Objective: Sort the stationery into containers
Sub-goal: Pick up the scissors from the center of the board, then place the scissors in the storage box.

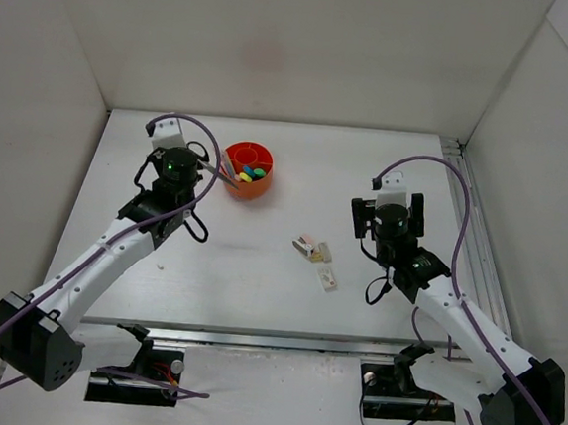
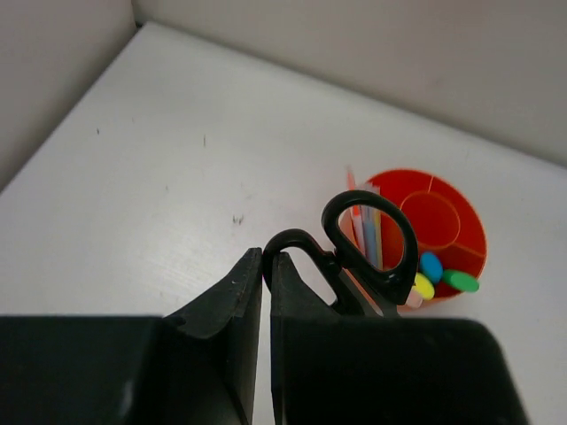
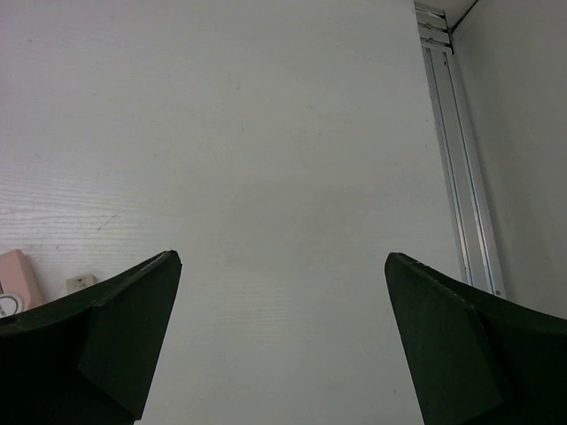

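Up at ten o'clock on the table [image 1: 256,300], left end effector [image 2: 266,257] clamps the scissors [image 2: 335,261] by a handle, just beside the orange organiser [image 2: 430,217]. Next looks like lift, drop them in. Right end effector [image 3: 283,266] gapes empty.

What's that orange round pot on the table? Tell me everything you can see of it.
The orange pot is a low, round tub, seemingly plastic, divided by inner walls into compartments. It stands upright on the white table, back left of centre. Pens and blue, yellow and green highlighters stick out of it; some compartments look empty. The left arm's closed fingers sit right by the scissors' handles.
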Available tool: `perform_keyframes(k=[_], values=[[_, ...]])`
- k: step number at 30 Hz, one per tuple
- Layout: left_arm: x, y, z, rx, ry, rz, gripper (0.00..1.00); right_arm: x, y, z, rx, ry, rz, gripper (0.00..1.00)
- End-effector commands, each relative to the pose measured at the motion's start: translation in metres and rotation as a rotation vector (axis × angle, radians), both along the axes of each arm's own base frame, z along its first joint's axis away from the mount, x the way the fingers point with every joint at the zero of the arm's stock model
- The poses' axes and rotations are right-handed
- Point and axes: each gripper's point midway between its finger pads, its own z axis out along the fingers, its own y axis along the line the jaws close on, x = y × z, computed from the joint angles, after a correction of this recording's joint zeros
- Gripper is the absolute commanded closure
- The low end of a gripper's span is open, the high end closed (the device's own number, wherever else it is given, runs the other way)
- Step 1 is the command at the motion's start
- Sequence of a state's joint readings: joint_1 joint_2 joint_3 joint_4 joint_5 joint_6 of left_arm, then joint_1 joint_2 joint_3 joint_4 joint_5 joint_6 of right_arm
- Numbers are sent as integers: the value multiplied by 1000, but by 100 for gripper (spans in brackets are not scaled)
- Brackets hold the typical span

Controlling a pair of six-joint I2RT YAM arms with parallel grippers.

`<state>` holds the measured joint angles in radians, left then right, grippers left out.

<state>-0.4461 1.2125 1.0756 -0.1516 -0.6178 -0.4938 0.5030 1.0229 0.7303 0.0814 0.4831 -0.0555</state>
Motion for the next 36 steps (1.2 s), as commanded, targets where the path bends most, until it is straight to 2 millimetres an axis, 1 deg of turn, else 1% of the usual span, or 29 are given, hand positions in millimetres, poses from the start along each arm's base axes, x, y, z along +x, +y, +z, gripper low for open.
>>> perform_keyframes(k=[1, 2, 3, 4, 5, 6, 7, 8, 9, 10, 11, 12, 13, 14, 15, 16, 17, 18, 20, 22, 23, 24, 26, 27, 30, 33, 35, 36], values=[[22, 8, 81, 141, -247, 16, 100, 9, -4, 23, 25, -102, -33, 2], [27, 13, 98, 187, -263, 28, 100, 10, -4, 22, 18, -98, -31, 2], [34, 10, 108, 205, -282, 24, 100, 10, -4, 24, 14, -103, -34, 2], [49, 12, 102, 239, -259, 35, 100, 11, -6, 21, 1, -92, -44, 2], [57, 18, 121, 276, -281, 45, 100, 10, -8, 19, -14, -74, -52, 2], [66, 14, 127, 273, -296, 43, 100, 10, -13, 20, -29, -73, -78, 2], [84, 15, 113, 339, -251, 44, 100, 11, -15, 16, -42, -61, -91, 2], [90, 13, 133, 367, -277, 47, 100, 11, -17, 17, -53, -60, -105, 2], [98, 12, 135, 386, -269, 56, 100, 12, -17, 17, -58, -58, -108, 2], [112, 7, 125, 413, -245, 51, 100, 13, -19, 15, -68, -47, -112, 2], [118, 5, 137, 422, -266, 55, 100, 12, -20, 14, -76, -39, -118, 2], [124, 5, 141, 457, -276, 60, 100, 13, -21, 15, -80, -35, -126, 2], [136, 2, 131, 482, -263, 68, 100, 14, -21, 12, -88, -25, -128, 2], [139, 10, 140, 486, -273, 112, 100, 13, -23, 11, -93, -22, -138, 2], [144, 9, 142, 518, -281, 116, 100, 14, -23, 10, -97, -19, -139, 2], [153, 6, 133, 539, -267, 114, 100, 14, -25, 8, -102, -13, -146, 2], [156, 5, 138, 552, -281, 114, 100, 15, -24, 7, -104, -11, -144, 2], [161, 3, 140, 562, -293, 115, 100, 16, -25, 7, -106, -8, -147, 2], [173, -2, 136, 581, -286, 105, 100, 17, -23, 4, -116, 1, -143, 2], [185, -8, 122, 580, -250, 87, 100, 19, -24, 1, -129, 12, -148, 2], [187, -9, 127, 571, -257, 86, 100, 20, -25, 1, -136, 12, -155, 2], [189, -11, 123, 570, -247, 75, 100, 21, -26, 2, -139, 12, -161, 2], [191, -16, 121, 565, -257, 45, 100, 22, -25, -1, -151, 23, -163, 2], [191, -15, 124, 559, -280, 59, 100, 23, -26, -1, -153, 26, -164, 2], [196, -16, 120, 570, -280, 64, 100, 22, -26, -2, -154, 30, -163, 2], [206, -19, 105, 599, -273, 64, 100, 21, -25, 0, -150, 25, -160, 2], [210, -18, 99, 613, -267, 77, 100, 21, -26, 0, -150, 24, -160, 2], [214, -20, 90, 624, -250, 74, 100, 22, -26, 0, -154, 25, -163, 2]])
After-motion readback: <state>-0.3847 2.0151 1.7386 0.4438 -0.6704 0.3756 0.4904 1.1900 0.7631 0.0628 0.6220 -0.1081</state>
